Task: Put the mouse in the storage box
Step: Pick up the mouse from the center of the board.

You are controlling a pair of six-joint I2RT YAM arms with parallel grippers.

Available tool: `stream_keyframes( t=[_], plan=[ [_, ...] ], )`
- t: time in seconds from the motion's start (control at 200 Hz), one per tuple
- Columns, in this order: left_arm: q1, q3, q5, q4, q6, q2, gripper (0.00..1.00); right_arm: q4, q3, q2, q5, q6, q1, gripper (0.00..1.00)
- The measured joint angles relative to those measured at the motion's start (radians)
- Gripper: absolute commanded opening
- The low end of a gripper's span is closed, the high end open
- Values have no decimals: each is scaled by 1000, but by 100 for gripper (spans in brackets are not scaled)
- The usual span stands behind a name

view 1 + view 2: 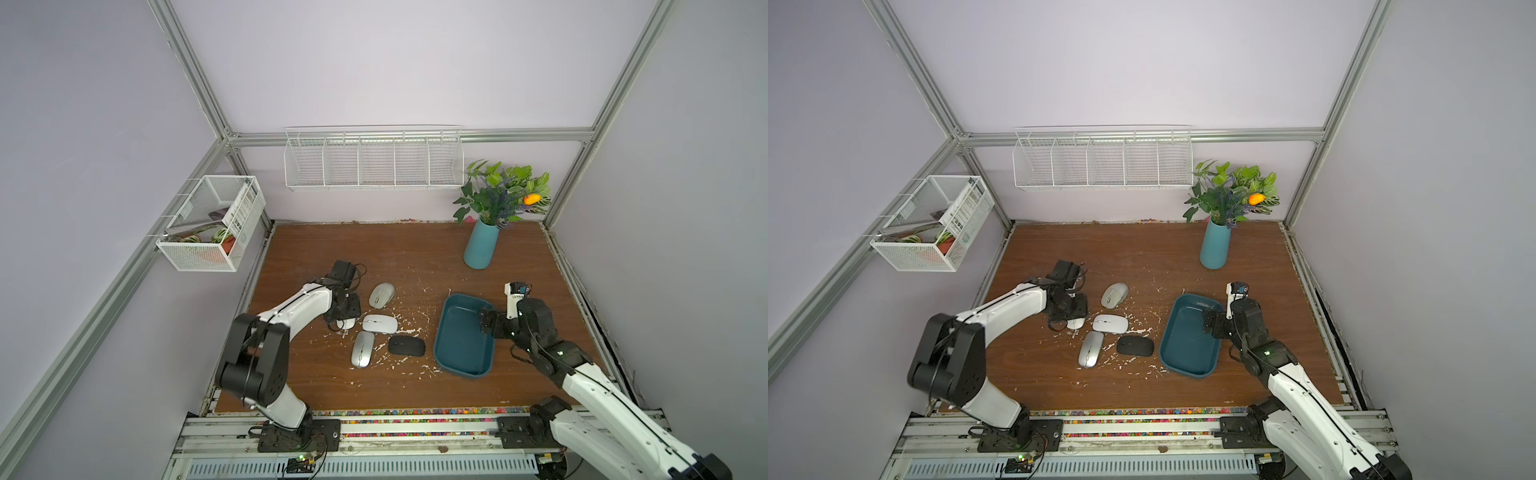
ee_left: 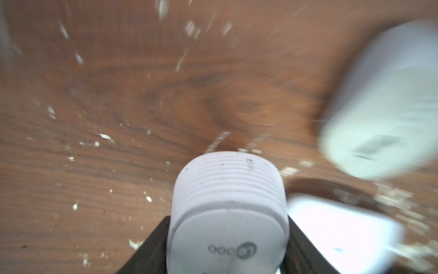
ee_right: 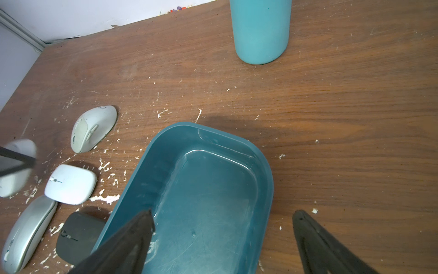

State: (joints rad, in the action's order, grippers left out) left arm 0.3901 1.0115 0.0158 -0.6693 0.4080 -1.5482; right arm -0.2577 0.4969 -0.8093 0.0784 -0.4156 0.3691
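Left gripper has its black jaws clamped on both sides of the mouse. It's a matte white shell with a ribbed band round it and a small grey logo. It's at the left end of the mouse cluster, well apart from the box. From the top views the arm hides most of it, and the left wrist view is smeared, so I can't tell if it's off the wood. The box is shallow glossy teal plastic with rounded corners and a scuffed floor. Right gripper is spread wide, straddling the box wall. The black mouse is just left of the box. Table is woodgrain with white flecks.
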Motion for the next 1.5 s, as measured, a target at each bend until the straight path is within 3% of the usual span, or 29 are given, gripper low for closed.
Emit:
stream_keyframes(
  t=[0.185,0.335,0.435,0.64,0.78,1.105,1.24,1.5],
  plan=[
    [164,157,-97,-17,-148,211,36,-28,55,-10,-143,-42,0,91],
    [361,237,-130,-29,-324,244,35,-39,190,-64,-354,-113,6,90],
    [430,223,-124,-55,-420,231,34,-37,275,-104,-485,-162,41,89],
    [457,113,-120,-28,-554,248,33,-42,361,-191,-613,-221,190,87],
    [466,29,-138,32,-602,316,33,-34,362,-229,-638,-259,229,84],
    [475,-71,-174,138,-650,451,31,85,388,-371,-661,-364,305,74],
    [475,-86,-175,148,-657,460,30,138,416,-422,-664,-389,346,73],
    [475,-92,-179,156,-657,460,30,214,441,-499,-667,-430,380,59]
  ],
)
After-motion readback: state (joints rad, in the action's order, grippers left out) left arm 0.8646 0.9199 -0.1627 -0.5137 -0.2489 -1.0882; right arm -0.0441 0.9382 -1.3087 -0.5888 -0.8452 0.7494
